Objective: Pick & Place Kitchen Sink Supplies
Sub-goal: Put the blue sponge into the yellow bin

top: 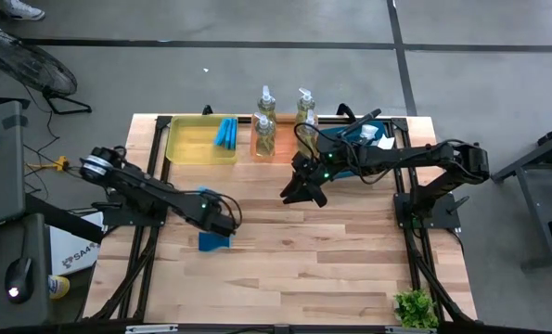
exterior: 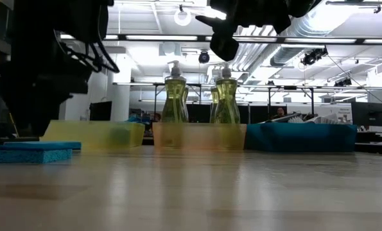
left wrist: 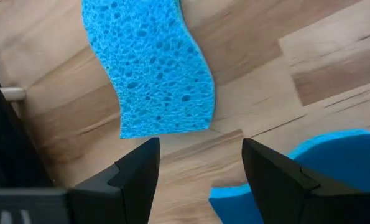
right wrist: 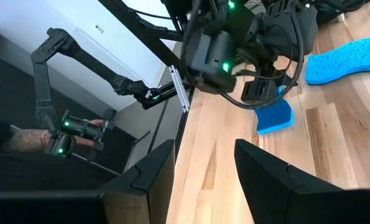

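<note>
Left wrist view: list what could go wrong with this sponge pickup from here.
1. The left end effector is open above bare wood, between two blue wavy-edged sponges lying close together. Closing here would likely grab nothing, or only an edge.
2. Shifting toward one sponge might nudge the other across the wooden table.
3. The right end effector hangs open over mid-table, so a carry to the yellow plastic tray needs clearance.

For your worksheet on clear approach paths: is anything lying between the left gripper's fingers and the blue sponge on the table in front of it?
Nothing visible does. The left gripper is open, with only bare wood between it and the blue sponge. A second sponge lies off to one side, partly behind a finger, not in the path.
</note>
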Controlling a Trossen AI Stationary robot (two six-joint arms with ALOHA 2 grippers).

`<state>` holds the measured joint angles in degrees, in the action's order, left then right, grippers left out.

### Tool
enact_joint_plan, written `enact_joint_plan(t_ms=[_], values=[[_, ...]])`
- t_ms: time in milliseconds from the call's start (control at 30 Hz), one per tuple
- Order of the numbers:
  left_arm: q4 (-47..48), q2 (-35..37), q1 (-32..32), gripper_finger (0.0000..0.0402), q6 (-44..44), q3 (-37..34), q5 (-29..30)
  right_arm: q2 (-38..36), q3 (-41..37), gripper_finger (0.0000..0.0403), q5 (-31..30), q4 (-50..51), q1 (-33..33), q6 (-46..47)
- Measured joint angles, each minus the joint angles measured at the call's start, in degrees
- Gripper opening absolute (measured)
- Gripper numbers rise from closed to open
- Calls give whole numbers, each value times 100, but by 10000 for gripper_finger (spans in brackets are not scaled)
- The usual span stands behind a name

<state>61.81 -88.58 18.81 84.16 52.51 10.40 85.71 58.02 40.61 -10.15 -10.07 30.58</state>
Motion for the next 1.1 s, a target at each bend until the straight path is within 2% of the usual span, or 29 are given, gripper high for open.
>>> enact_joint_plan(t_ms=[367,533,867,1100], values=[[-50,-279,-2,155,-29,0,-66,0,0,161,32,117,0,-22],[-69,-282,-2,141,-29,0,87,0,0,161,34,135,0,-97],[-319,-282,-4,144,-116,-3,256,0,0,161,34,135,0,-108],[-799,-282,-4,203,-140,-287,283,0,0,161,34,137,0,-97]])
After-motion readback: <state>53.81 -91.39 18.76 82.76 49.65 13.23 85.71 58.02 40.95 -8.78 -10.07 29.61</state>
